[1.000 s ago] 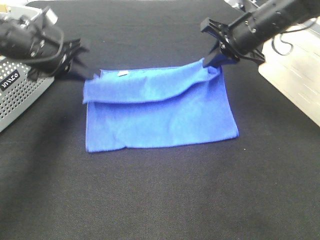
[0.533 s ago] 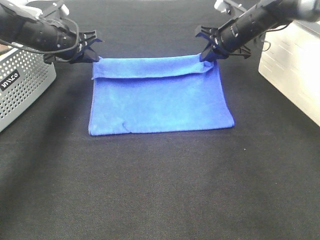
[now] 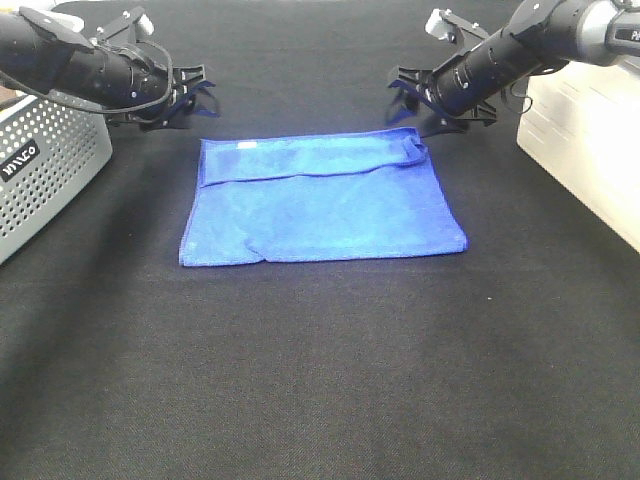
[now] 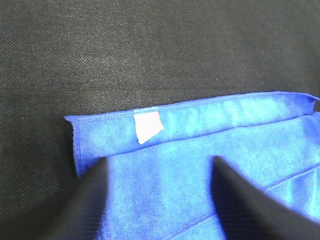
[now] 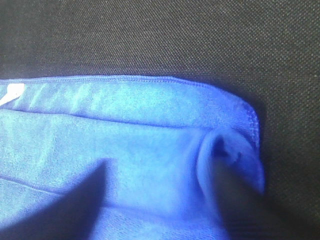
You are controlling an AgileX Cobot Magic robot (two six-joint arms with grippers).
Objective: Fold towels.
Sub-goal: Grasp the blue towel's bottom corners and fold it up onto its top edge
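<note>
A blue towel [image 3: 320, 205] lies flat on the black table, folded, with a narrow strip of the lower layer showing along its far edge. Its white tag [image 4: 148, 127] shows near the far left corner. My left gripper [image 3: 196, 100] is open and empty, just beyond that corner; its fingers [image 4: 87, 200] hover over the towel [image 4: 200, 150] in the left wrist view. My right gripper [image 3: 415, 105] is open and empty, just beyond the far right corner, where the cloth [image 5: 150, 140] is bunched into a small lump [image 5: 230, 155].
A perforated grey metal basket [image 3: 45, 175] stands at the left edge. A white box [image 3: 590, 140] stands at the right edge. The black table [image 3: 320, 380] stretches bare in front of the towel.
Both grippers carried the towel's edge to its far side, let go and opened. They now sit slightly back from the towel, which has settled flat.
</note>
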